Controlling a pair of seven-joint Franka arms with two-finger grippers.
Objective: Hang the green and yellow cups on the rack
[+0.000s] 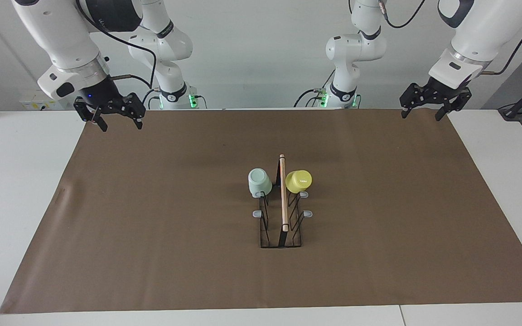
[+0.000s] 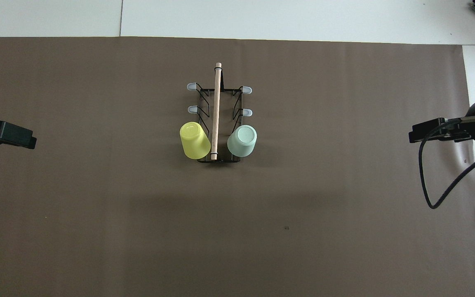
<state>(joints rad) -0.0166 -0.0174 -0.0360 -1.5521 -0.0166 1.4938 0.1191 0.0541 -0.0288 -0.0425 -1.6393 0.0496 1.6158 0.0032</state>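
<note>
The rack (image 1: 282, 213) (image 2: 217, 115) stands in the middle of the brown mat. The pale green cup (image 1: 259, 182) (image 2: 242, 140) hangs upside down on the prong nearest the robots on the right arm's side of the rod. The yellow cup (image 1: 298, 180) (image 2: 194, 141) hangs tilted on the prong nearest the robots on the left arm's side. My left gripper (image 1: 425, 111) (image 2: 12, 136) is open and empty in the air over the mat's edge at the left arm's end. My right gripper (image 1: 118, 120) (image 2: 433, 133) is open and empty over the mat's edge at the right arm's end.
A brown mat (image 1: 152, 226) (image 2: 97, 206) covers most of the white table (image 1: 16, 181). Four grey-tipped prongs of the rack, farther from the robots, are bare. A black cable (image 2: 439, 181) hangs from the right arm.
</note>
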